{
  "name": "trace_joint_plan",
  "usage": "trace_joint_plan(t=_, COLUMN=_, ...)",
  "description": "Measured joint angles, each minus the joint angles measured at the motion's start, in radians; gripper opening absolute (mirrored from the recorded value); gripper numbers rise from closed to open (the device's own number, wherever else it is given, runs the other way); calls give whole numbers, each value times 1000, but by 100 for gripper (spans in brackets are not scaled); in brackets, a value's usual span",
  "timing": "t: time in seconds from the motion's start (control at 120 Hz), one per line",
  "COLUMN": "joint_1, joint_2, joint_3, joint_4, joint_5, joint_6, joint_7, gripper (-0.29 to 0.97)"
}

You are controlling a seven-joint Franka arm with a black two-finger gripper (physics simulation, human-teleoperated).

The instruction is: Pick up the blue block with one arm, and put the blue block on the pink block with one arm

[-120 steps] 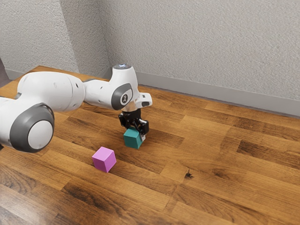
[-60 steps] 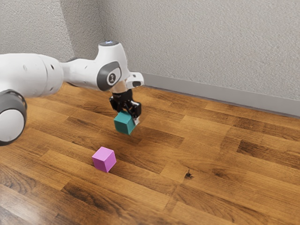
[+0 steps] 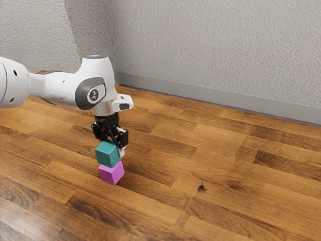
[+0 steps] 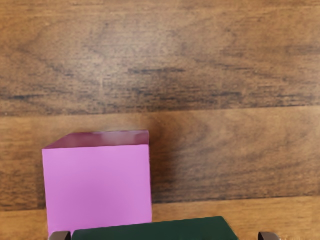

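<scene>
One blue block (image 3: 108,153) between jaws

Matt black fingers (image 3: 122,139) hold a smooth, matt blue block (image 3: 108,153); the pink block (image 3: 111,172) just under them is equally smooth. The desk (image 3: 225,170) is dark-grained wood with a faint sheen.

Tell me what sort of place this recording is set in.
Probably a bare simulated room corner: a wood-plank surface meets grey textured walls with a pale baseboard, and a gripper holds a blue block over a pink block.
</scene>
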Motion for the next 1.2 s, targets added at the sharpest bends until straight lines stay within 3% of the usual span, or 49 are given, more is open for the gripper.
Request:
trace_joint_plan(t=0.383, joint_1=6, joint_2=-56, joint_3=31, joint_4=-85, joint_5=2, joint_6=26, joint_7=3, gripper=36)
trace_joint_plan(t=1.2, joint_1=27, joint_2=49, joint_3=33, joint_4=29, joint_5=1, joint_6=37, joint_7=48, gripper=36)
